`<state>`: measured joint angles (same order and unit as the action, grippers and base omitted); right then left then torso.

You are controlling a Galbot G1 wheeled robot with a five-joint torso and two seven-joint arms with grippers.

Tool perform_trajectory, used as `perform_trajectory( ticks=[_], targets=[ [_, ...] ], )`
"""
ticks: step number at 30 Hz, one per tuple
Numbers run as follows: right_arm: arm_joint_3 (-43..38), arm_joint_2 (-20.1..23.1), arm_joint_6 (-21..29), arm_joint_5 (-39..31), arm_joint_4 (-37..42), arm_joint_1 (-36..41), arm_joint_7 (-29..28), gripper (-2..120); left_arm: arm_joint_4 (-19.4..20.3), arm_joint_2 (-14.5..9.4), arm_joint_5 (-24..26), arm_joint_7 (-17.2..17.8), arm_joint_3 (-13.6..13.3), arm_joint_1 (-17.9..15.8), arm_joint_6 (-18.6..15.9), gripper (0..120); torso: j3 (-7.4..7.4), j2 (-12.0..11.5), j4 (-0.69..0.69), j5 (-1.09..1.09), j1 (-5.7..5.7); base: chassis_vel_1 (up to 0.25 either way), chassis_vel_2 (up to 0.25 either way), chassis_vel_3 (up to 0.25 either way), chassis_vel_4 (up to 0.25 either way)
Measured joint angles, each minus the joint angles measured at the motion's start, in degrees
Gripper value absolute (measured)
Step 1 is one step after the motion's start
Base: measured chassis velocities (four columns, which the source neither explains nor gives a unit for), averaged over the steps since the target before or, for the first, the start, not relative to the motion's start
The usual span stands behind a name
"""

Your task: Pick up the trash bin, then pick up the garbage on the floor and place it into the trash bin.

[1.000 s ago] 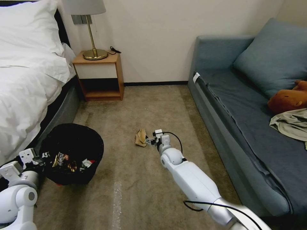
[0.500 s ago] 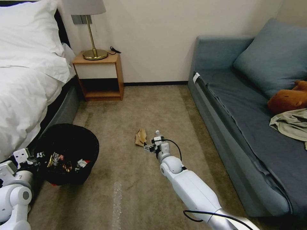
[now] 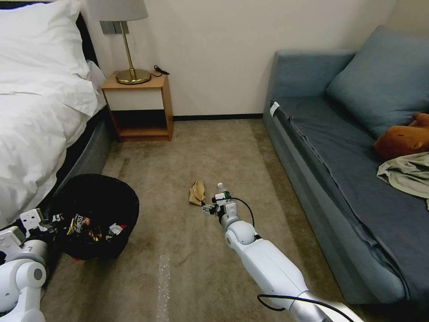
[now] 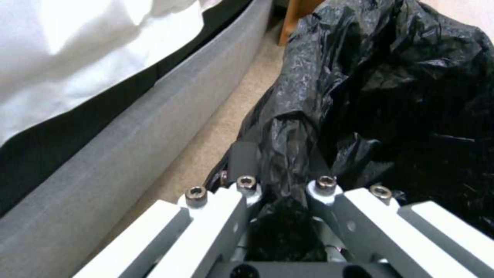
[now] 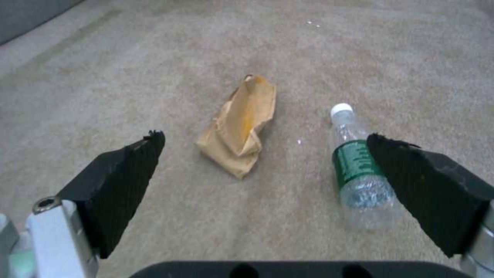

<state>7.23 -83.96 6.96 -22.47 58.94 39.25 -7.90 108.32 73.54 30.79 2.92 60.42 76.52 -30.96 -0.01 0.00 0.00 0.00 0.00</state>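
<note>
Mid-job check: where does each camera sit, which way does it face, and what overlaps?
Head: high, looking down at carpet; both arms show.
Left wrist: behind left gripper, clamped on the trash bin liner beside the bed.
Right wrist: behind open right gripper, low over floor.
Shared by head and right wrist: tan paper, bottle.

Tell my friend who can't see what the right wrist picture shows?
The right claw hangs open just above the carpet, its two black pads spread wide. Between them lie a crumpled tan paper bag and a small clear bottle with a green label.
</note>
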Motion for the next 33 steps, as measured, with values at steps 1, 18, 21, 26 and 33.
perform_trajectory(
  ticks=[1,18,21,26,33],
  targets=[
    [-0.02,-0.01,-0.07,0.00,-0.22,-0.08,0.03,100,-0.13,0.05,-0.04,0.00,-0.07,-0.10,0.04,4,0.00,0.00,0.00,0.00,0.00,-0.064,0.079,0.092,-0.045],
    [-0.16,-0.50,-1.07,0.46,-2.49,-0.72,0.83,100,-2.08,-0.21,-0.25,-0.21,-0.42,-1.60,0.49,4,0.01,-0.01,0.00,0.00,0.00,-0.135,0.139,0.135,-0.133],
    [-0.30,-0.57,-1.14,0.66,-2.68,-0.73,0.87,100,-2.26,-0.33,-0.26,-0.21,-0.48,-1.87,0.50,4,0.01,-0.01,0.00,0.00,0.00,-0.096,0.110,0.097,-0.115],
    [-0.33,-0.55,-1.22,0.85,-2.83,-0.73,0.94,100,-2.36,-0.35,-0.26,-0.22,-0.62,-2.13,0.52,4,0.01,-0.01,0.00,0.00,0.01,-0.130,0.127,0.121,-0.135],
    [-0.29,-0.46,-1.23,0.99,-2.89,-0.73,1.02,100,-2.37,-0.25,-0.25,-0.24,-0.68,-2.12,0.58,4,0.01,-0.01,-0.02,-0.01,0.00,-0.141,0.147,0.137,-0.145]
  ],
)
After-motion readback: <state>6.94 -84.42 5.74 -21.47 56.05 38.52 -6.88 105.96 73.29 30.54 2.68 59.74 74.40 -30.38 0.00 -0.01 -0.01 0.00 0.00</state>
